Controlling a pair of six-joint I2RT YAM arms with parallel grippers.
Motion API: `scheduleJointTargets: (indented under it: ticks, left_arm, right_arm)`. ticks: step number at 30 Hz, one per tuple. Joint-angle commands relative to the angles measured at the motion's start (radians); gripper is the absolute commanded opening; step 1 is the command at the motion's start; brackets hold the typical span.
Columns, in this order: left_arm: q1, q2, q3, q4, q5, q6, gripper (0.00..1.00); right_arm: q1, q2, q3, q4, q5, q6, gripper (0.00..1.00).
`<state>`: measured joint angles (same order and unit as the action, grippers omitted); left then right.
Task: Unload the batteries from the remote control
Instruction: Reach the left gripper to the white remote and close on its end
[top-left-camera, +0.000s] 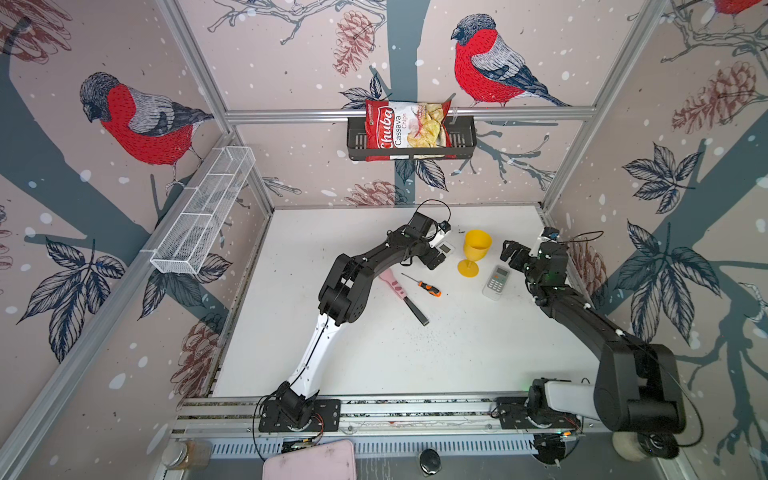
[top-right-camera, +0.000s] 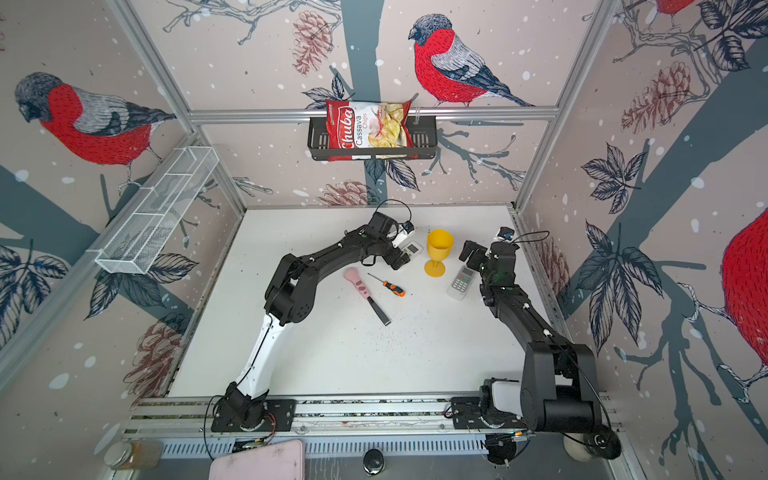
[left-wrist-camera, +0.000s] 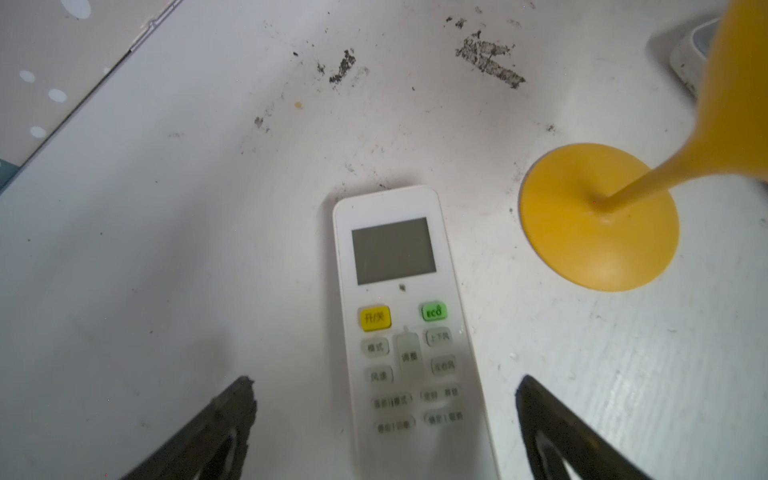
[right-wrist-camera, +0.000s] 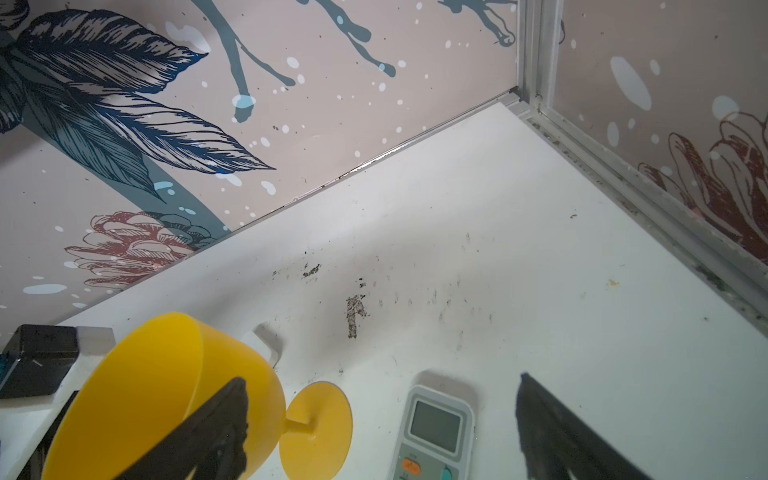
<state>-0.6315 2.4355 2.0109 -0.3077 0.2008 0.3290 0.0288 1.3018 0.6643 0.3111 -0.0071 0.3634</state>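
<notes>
Inside a cell papered with bullfinches and pine cones, over a scuffed white table (top-left-camera: 374, 353). On the back wall, a black basket (top-left-camera: 465, 137) holding a bag of cassava chips (top-left-camera: 405, 131); on the left wall, a white wire basket (top-left-camera: 203, 212).

Toward the table's far right, a yellow goblet (top-left-camera: 473, 253), upright, between two remotes. To its left, a white remote (left-wrist-camera: 399, 316), flat and face up, with a yellow and a green button under the display. Partly covered in both top views by the left gripper (left-wrist-camera: 385, 381). Jaws spread wide, one finger (left-wrist-camera: 224, 419) on either side of the button end, clamped on nothing; no telling whether touching the table.

To the goblet's right, a grey-faced remote (top-left-camera: 496, 282), likewise face up. Just beside its display end, the right gripper (right-wrist-camera: 382, 380), spread wide too and empty.

Batteries out of sight, the backs of both remotes turned down to the table.

Nearer the middle, an orange-and-black screwdriver (top-left-camera: 424, 286) and a pink-handled blade (top-left-camera: 399, 289), both lying flat, near each other but apart, clear of both grippers.
</notes>
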Motion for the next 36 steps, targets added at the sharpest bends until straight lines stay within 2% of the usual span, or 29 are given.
scheduleJointTargets:
  ticks: [1,11,27,36]
  left_arm:
    - [-0.004,0.036,0.056,0.021,-0.01,-0.012,0.97]
    - [-0.015,0.16,0.215,-0.016,-0.086,-0.074,0.97]
    - [-0.028,0.21,0.259,0.023,-0.129,-0.123,0.96]
    - [-0.028,0.23,0.283,0.038,-0.149,-0.162,0.85]
  right_arm:
    - [0.009,0.005,0.0,0.042,0.02,-0.022,1.0]
    - [0.034,0.004,0.002,0.046,0.041,-0.027,0.99]
    - [0.04,0.018,0.001,0.06,0.052,-0.023,0.99]
    - [0.046,0.017,0.001,0.057,0.056,-0.026,1.0]
